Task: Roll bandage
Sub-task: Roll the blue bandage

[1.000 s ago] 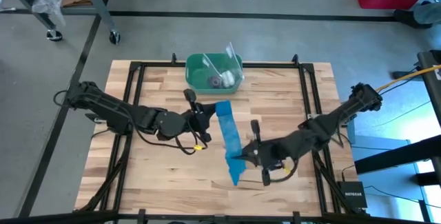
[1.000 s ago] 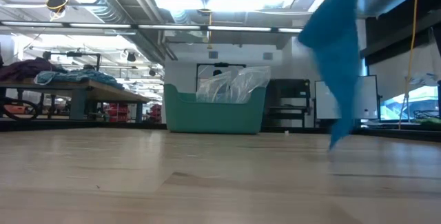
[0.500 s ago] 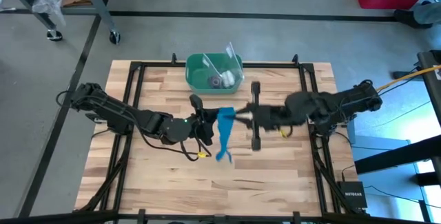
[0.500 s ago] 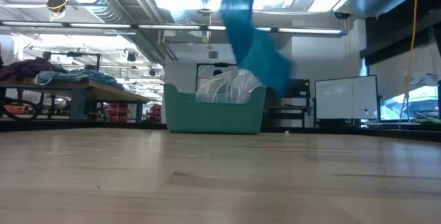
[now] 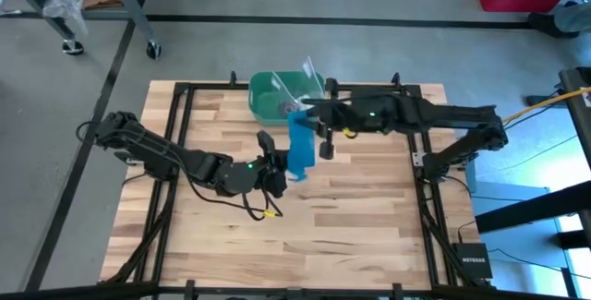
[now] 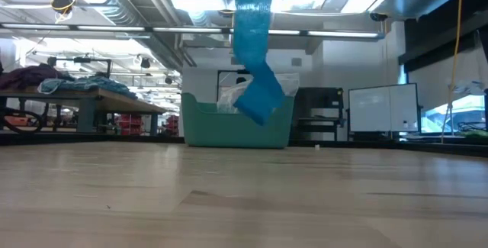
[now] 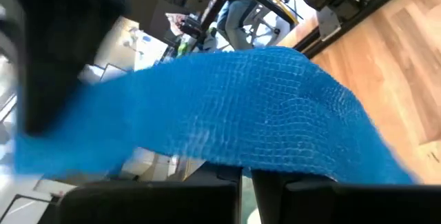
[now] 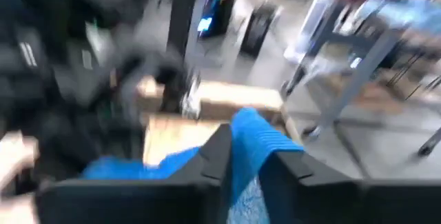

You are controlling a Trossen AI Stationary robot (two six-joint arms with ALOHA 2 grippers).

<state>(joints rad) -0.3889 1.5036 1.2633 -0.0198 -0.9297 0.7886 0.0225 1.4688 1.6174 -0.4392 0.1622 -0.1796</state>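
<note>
The bright blue bandage (image 5: pixel 297 148) is a flat strip held up between my two grippers, just in front of the green bin (image 5: pixel 273 90). In the low view the bandage (image 6: pixel 252 42) hangs from above, and its bent lower part (image 6: pixel 261 99) is clear of the table. My left gripper (image 5: pixel 280 166) is at the strip's near end, shut on it. My right gripper (image 5: pixel 309 114) is at the strip's far end by the bin, partly open around it. My left gripper has the bandage (image 7: pixel 262 114) right at its shut fingers (image 7: pixel 172 196), and the strip runs broadside across them. The cloth itself hides the exact place of contact. The strip is lifted clear of the table. My right gripper has the bandage (image 8: pixel 256 140) loose between its two parted fingers (image 8: pixel 219 156), near the strip's far end. It comes in about level from the table's right. The strip hangs slack below it, clear of the table.
The green bin (image 6: pixel 221 126) stands at the table's far edge with clear plastic (image 5: pixel 307 71) and dark rolls in it. A black frame (image 5: pixel 411 134) runs around the wooden table top. Bare wood lies toward the near edge.
My right gripper has swung from the table's near middle toward the far edge, up to the bin, carrying its end of the bandage. The strip, first stretched toward the near edge, now hangs doubled back and slack. My left gripper has stayed almost in place.
</note>
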